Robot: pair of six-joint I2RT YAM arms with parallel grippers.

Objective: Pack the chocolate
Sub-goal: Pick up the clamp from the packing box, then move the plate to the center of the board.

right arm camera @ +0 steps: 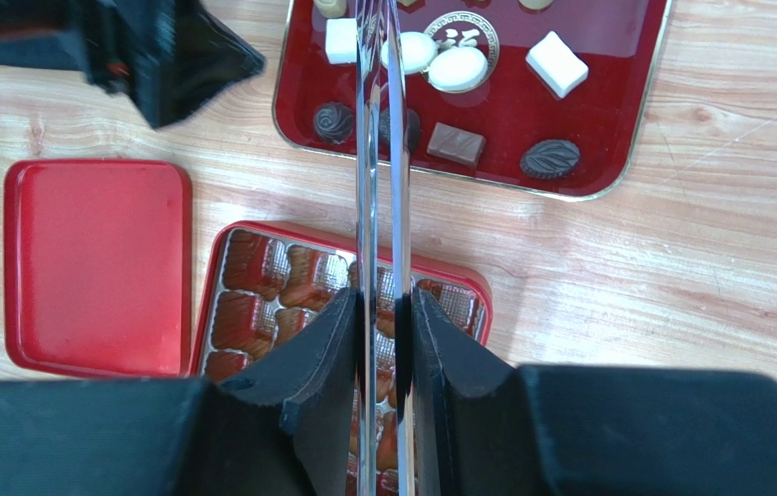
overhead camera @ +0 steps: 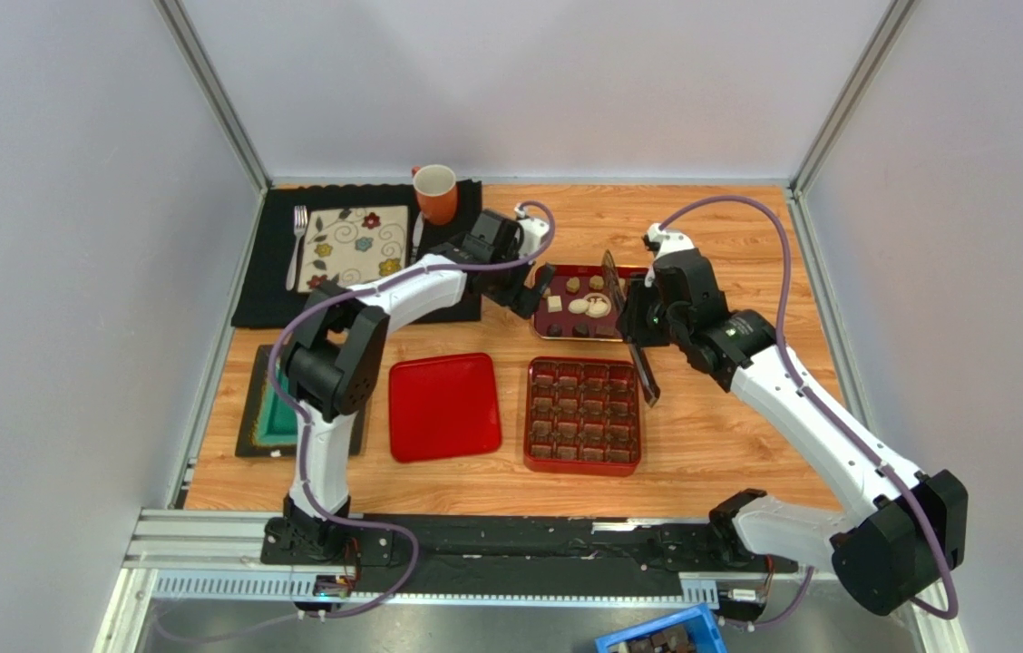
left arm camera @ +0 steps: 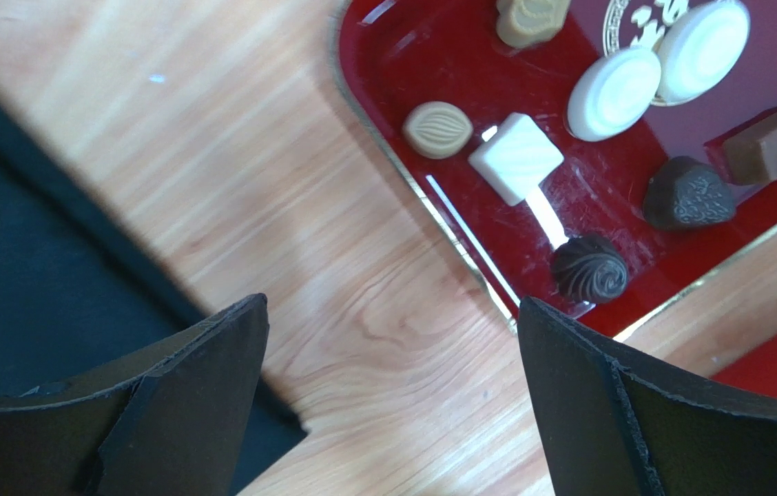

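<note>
So far nothing looks packed. The red box (overhead camera: 531,416) with its little cups looks empty, and the red lid (overhead camera: 445,406) lies beside it. The left gripper (left arm camera: 393,310) hangs wide open at the left edge of the dark red tray (right arm camera: 610,114). The right gripper (right arm camera: 384,300) pinches shiny tongs (right arm camera: 366,155) over the tray. All the chocolates (left arm camera: 515,157) lie on that tray, waiting to go in.
</note>
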